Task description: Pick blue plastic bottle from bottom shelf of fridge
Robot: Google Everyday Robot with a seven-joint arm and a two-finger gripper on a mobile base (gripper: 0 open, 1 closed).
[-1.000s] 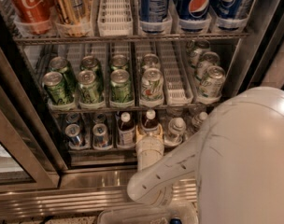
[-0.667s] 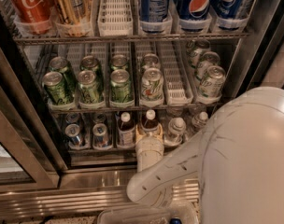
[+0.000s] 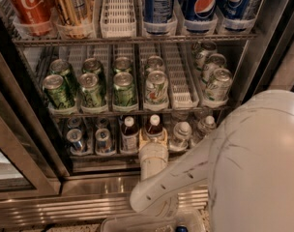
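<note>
The fridge (image 3: pixel 36 178) stands open in front of me. On its bottom shelf (image 3: pixel 103 154) stand two small bottles of dark brown liquid with white caps. One, the blue plastic bottle (image 3: pixel 154 125), is directly behind my gripper (image 3: pixel 153 140), which hides its lower half. The other (image 3: pixel 129 133) stands just to its left and shows a pale label. My gripper reaches in at shelf height on its cream wrist (image 3: pixel 153 161), against the bottle's base.
Silver-blue cans (image 3: pixel 75 140) stand left of the bottles and clear water bottles (image 3: pixel 182 131) to the right. Green cans (image 3: pixel 91 88) fill the shelf above, cola and Pepsi cans (image 3: pixel 201 4) the top one. My white arm (image 3: pixel 253 168) fills the lower right.
</note>
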